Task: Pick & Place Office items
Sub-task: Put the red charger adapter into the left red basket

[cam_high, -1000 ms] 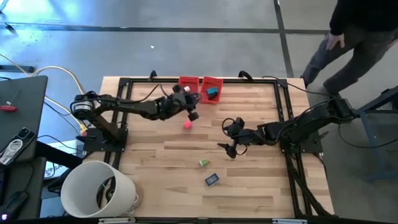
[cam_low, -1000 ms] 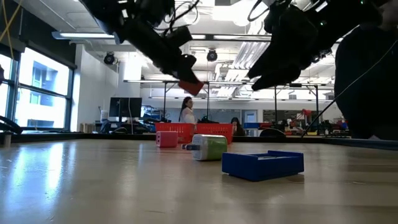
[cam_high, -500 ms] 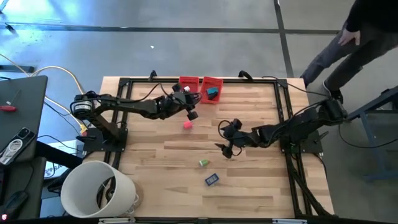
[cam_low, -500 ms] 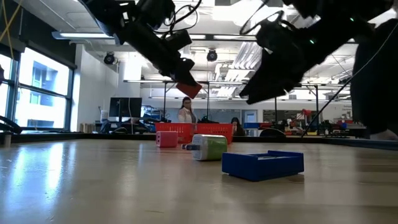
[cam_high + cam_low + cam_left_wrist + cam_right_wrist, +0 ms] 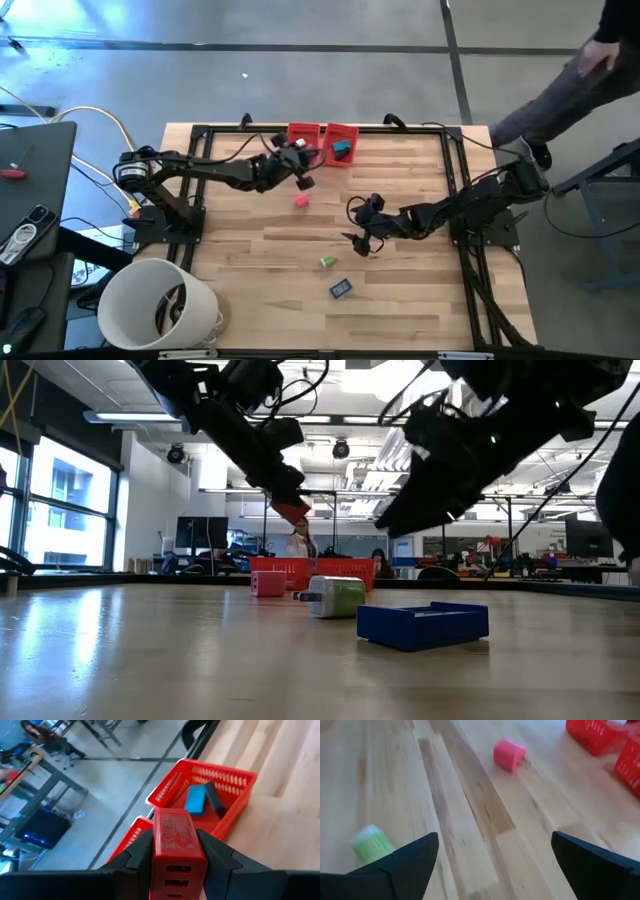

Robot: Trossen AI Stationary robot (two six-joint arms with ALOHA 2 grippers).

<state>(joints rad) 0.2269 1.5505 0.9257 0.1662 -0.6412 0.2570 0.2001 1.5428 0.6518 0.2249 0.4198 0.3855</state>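
My left gripper [image 5: 303, 178] hangs above the table close to two red bins [image 5: 303, 133] [image 5: 341, 140] and is shut on a red piece [image 5: 175, 832] with port slots in its end. One bin [image 5: 227, 807] holds a teal piece [image 5: 196, 800] and a black one [image 5: 215, 800]. A pink piece [image 5: 301, 201], a green piece [image 5: 326, 262] and a dark blue piece [image 5: 340, 289] lie flat on the wood. My right gripper [image 5: 352, 222] hovers open between the pink and green pieces, touching nothing. My left gripper pinches the red piece by its two long sides [image 5: 159, 851] between its two fingers, which lie along the piece. The fingers [image 5: 270, 465] slant slightly downward from the table's left toward the bins. The piece sticks out past the fingertips, lifted clear of the table.
A big white bucket [image 5: 160, 305] stands off the table's near left corner. A black frame [image 5: 455, 180] borders the tabletop. A person [image 5: 580, 70] walks past the far right corner. Bare wood lies between the loose pieces.
My right gripper has sunk toward the table and moved toward its left edge, staying open. My left gripper has turned a little with the red piece, which now sits slightly lower and closer to the bins.
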